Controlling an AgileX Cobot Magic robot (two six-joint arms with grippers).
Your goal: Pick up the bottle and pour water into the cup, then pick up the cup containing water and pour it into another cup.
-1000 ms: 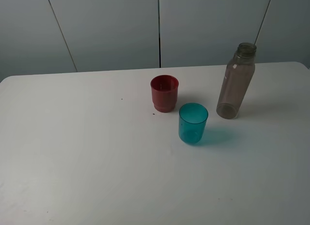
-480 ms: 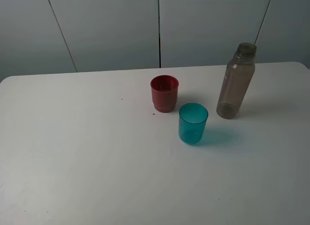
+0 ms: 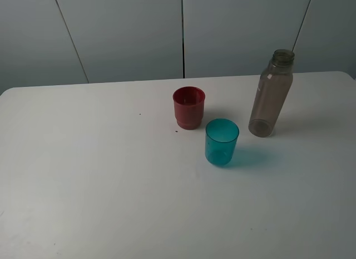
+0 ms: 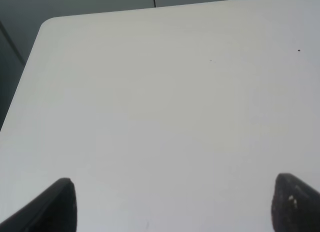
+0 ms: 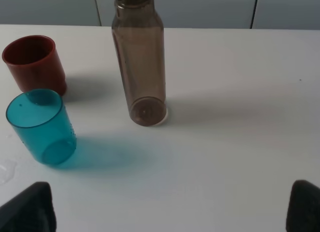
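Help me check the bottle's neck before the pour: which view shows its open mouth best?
The exterior high view: the bottle stands whole there, its threaded neck and capless rim visible. The right wrist view shows the bottle's body and base closer, but cuts off its mouth. The left wrist view shows only bare table.

Black rounded fingers (image 4: 57,204), matte, blunt tips

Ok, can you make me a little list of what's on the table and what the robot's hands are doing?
bottle: grey, see-through, upright, no cap, at the right
red cup: upright, left of the bottle
teal cup: upright, just in front of the red cup
table: white
left gripper: open, over bare table
right gripper: open, facing the bottle, holding nothing
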